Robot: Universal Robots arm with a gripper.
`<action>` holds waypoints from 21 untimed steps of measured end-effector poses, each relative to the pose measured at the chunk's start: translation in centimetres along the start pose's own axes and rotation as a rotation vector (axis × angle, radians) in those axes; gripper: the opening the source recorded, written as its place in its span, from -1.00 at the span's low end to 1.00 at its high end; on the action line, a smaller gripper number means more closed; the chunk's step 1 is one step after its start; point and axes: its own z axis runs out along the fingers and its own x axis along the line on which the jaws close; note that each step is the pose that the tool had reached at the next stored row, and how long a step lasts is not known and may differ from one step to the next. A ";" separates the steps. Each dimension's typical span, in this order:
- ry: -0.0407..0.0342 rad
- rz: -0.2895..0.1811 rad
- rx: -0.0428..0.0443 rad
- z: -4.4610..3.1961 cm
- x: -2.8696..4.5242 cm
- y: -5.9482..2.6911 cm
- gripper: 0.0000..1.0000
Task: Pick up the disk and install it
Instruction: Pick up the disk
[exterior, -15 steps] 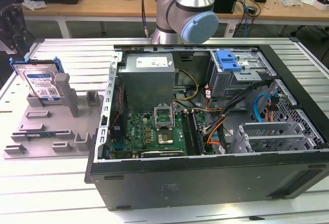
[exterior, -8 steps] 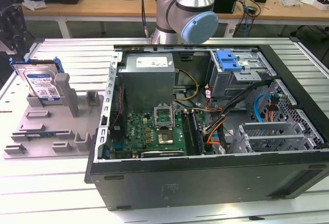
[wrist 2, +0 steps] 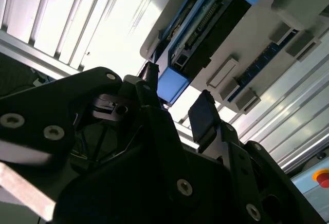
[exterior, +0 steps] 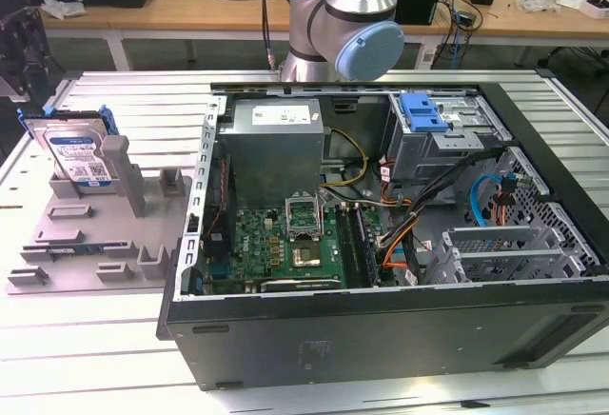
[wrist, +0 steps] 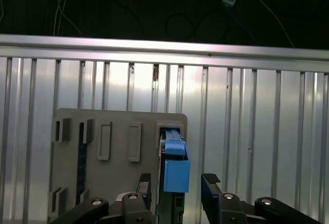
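Disk [exterior: 78, 153], silver, blue-framed, white-and-blue label, in grey holder [exterior: 76, 236]

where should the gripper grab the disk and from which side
Across its two flat faces, at the exposed top edge, coming from above: the disk stands on edge in the grey holder, lower part slotted in. The open gripper lines up over it.
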 end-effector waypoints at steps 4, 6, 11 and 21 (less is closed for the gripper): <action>0.0000 0.000 0.0000 0.24 0.00 -0.01 0.03; 0.0000 0.000 0.0000 0.42 0.00 -0.01 0.03; 0.0000 0.000 0.0000 0.75 -0.01 -0.02 0.03; 0.0000 0.000 0.0000 1.22 -0.01 -0.04 0.03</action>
